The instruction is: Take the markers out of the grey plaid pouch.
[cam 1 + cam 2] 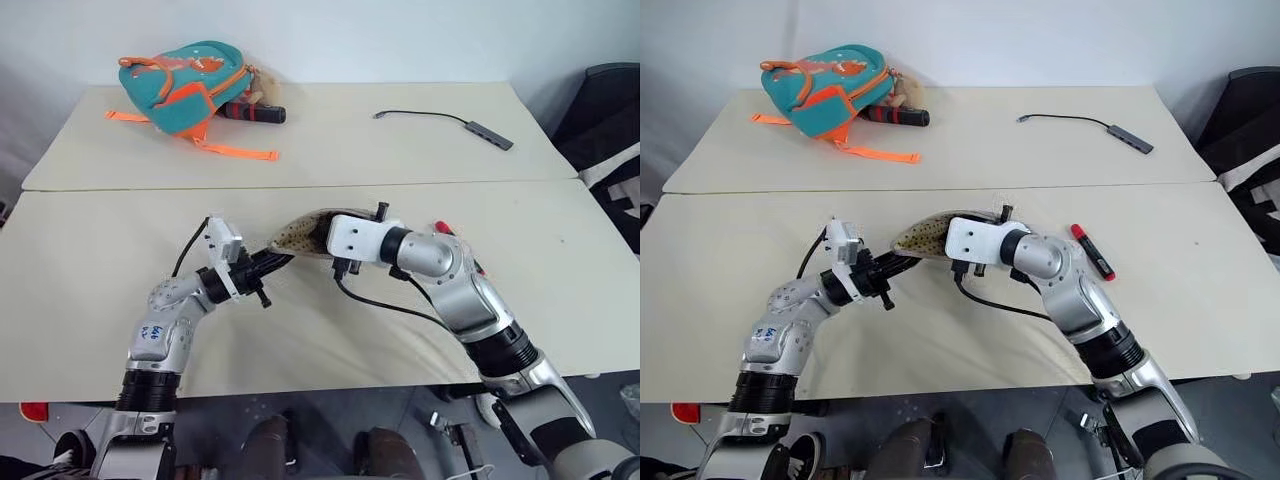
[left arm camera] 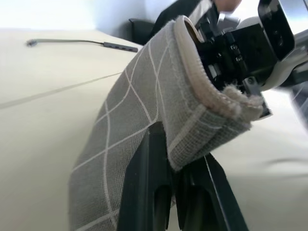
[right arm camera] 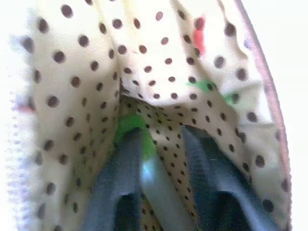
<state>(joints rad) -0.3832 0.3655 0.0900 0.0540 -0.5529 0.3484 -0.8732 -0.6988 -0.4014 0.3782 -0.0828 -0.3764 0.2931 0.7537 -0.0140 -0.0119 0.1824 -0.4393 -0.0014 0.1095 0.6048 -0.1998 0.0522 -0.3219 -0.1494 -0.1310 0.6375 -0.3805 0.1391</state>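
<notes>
Green marker (image 3: 136, 132) half-buried in pouch (image 2: 139, 120); right tool (image 3: 161, 144) parted around it; left tool (image 2: 166, 180) clamps pouch.

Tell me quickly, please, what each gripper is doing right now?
Left gripper: shut on the grey plaid pouch, at its edge.
Right gripper: open inside the pouch, fingers astride the green marker, not yet clamped.

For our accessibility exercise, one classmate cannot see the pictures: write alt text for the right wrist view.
Two black fingers of the right gripper reach inside the grey plaid pouch, whose cream lining with dark dots surrounds them. A light green marker lies between the fingers, against one of them. Whether they grip it is unclear.
</notes>
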